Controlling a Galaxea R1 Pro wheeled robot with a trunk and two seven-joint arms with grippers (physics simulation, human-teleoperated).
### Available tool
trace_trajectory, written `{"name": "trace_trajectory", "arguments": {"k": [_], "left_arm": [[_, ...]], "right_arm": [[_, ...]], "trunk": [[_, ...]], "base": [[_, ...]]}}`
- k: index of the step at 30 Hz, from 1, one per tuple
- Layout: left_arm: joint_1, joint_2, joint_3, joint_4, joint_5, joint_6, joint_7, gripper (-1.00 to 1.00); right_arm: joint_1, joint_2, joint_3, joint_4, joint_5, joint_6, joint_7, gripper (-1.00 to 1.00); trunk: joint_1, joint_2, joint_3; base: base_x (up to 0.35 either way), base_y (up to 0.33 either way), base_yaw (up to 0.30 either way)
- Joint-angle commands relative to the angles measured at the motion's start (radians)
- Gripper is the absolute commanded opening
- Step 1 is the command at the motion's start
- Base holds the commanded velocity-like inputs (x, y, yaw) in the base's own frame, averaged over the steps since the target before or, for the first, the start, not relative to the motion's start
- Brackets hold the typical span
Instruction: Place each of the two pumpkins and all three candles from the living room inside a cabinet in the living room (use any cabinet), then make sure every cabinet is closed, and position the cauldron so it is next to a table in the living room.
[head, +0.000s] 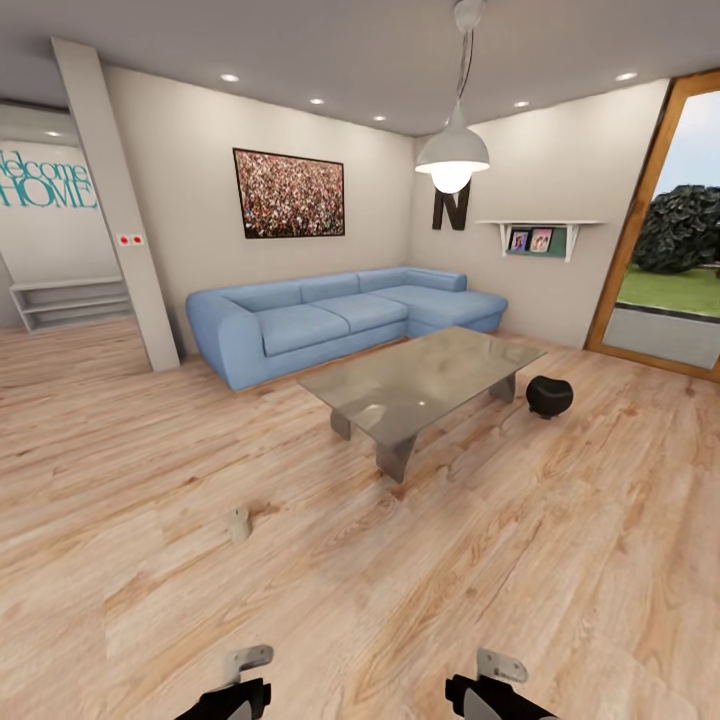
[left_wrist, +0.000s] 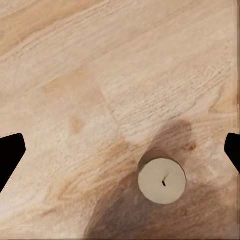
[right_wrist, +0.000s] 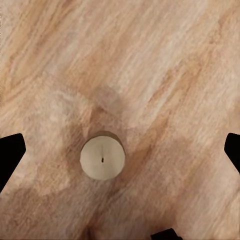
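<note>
A pale stubby candle (head: 238, 523) stands on the plank floor ahead of me, left of centre. In the left wrist view a cream candle (left_wrist: 162, 181) with a dark wick is seen from above, under my open left gripper (left_wrist: 120, 155). The right wrist view has a similar candle (right_wrist: 102, 158) below my open right gripper (right_wrist: 120, 155). Both grippers (head: 235, 690) (head: 495, 685) hang low at the near edge, holding nothing. The black cauldron (head: 549, 396) sits on the floor beside the right end of the glass table (head: 470, 360). The pumpkins and the cabinet are out of view.
A blue corner sofa (head: 330, 320) stands behind the table along the far walls. A white pillar (head: 120, 210) rises at the left, with an opening to another room beyond it. A glass door (head: 675, 230) is at the right. A pendant lamp (head: 452, 155) hangs over the table.
</note>
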Motion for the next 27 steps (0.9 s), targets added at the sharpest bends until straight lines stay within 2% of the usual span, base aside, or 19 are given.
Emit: {"name": "trace_trajectory", "arguments": {"k": [1, 17, 22, 27], "left_arm": [[0.000, -0.002, -0.009, 0.000, 0.004, 0.004, 0.002, 1.00], [0.000, -0.010, -0.014, 0.006, 0.003, 0.012, -0.014, 1.00], [0.000, -0.009, -0.016, 0.006, 0.004, 0.014, -0.094, 1.00], [0.000, -0.009, -0.016, 0.006, 0.004, 0.014, -0.114, 1.00]], "right_arm": [[0.000, 0.000, 0.010, -0.002, -0.004, 0.006, -0.006, 1.00], [0.000, 0.003, 0.015, -0.002, -0.004, -0.002, 0.006, 1.00], [0.000, 0.003, 0.015, -0.002, -0.003, -0.002, 0.006, 1.00], [0.000, 0.003, 0.015, -0.002, -0.003, -0.004, 0.006, 1.00]], "trunk": [[0.004, -0.008, -0.004], [0.065, -0.120, -0.054], [0.084, -0.155, -0.070], [0.103, -0.190, -0.086]], "base": [[0.000, 0.000, 0.000], [0.000, 0.000, 0.000], [0.000, 0.000, 0.000], [0.000, 0.000, 0.000]]}}
